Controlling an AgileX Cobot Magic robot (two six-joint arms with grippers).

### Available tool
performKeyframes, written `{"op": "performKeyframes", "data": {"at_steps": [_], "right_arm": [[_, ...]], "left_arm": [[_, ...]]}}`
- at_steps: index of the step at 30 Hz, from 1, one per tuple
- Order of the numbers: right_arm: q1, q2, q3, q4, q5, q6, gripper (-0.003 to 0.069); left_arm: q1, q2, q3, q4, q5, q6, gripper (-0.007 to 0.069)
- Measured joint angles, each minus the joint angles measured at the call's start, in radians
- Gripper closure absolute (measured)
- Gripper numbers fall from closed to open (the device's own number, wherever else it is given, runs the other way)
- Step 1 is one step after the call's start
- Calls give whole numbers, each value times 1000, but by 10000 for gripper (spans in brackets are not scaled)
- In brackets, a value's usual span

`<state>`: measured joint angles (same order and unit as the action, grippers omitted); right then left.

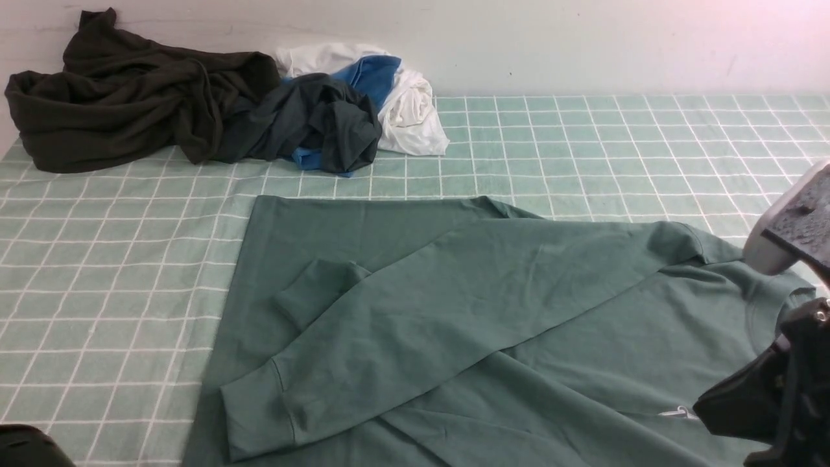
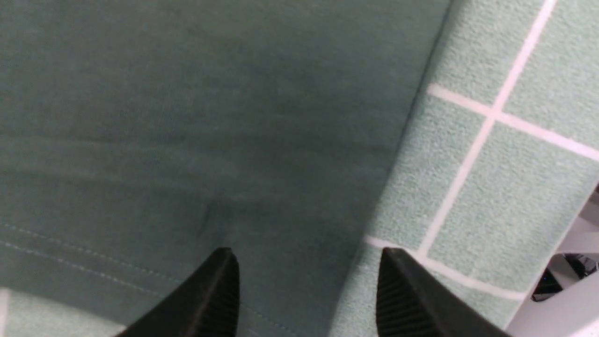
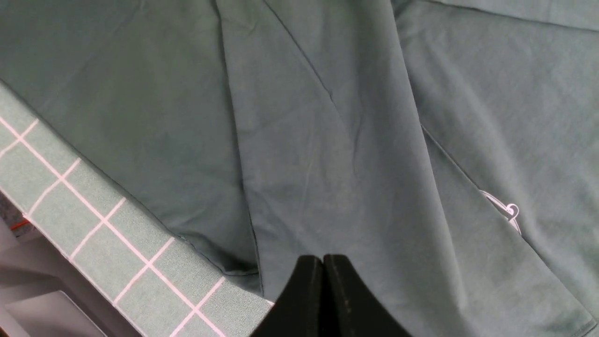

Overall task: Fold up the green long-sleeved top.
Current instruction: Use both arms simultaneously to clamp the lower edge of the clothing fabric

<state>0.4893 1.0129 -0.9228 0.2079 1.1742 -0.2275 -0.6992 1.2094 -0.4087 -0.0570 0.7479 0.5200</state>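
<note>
Currently, the green long-sleeved cotton top (image 1: 415, 311) is lying across the surface's near edge, sleeves crossed; the black left end effector (image 2: 304, 299) is closing over its border, the right (image 3: 323, 299) pressing together, empty; a shallow pinch could drag the loose sleeves askew.

Black tapered fingers (image 3: 299, 292), pale speckled wrist casing (image 1: 801, 217), silver screw

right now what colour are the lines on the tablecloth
White lines in a grid on the pale green tablecloth; the front view shows it best.
</note>
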Motion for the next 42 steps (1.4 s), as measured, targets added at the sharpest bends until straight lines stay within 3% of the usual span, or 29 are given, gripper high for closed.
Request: {"op": "performKeyframes", "data": {"at_steps": [9,12,18,22,27,34,38,42], "right_arm": [[0,0,0,1,-18,-3,673],[0,0,0,1,-18,-3,673],[0,0,0,1,-17,-3,673],[0,0,0,0,-14,-3,673],[0,0,0,-11,38,-31,673],[26,18,32,-27,66,-209,669],[76,64,129,-61,63,-339,622],[124,134,292,-93,-6,-443,453]], "left_arm": [[0,107,-11,43,-18,2,270],[0,107,-11,57,-26,-9,321],[0,75,-64,68,5,-84,539],[0,66,-90,72,30,-88,611],[0,60,-131,89,135,-132,618],[0,0,-159,172,307,-246,618],[0,-13,-159,181,329,-259,618],[0,-13,-159,166,317,-259,618]]}}
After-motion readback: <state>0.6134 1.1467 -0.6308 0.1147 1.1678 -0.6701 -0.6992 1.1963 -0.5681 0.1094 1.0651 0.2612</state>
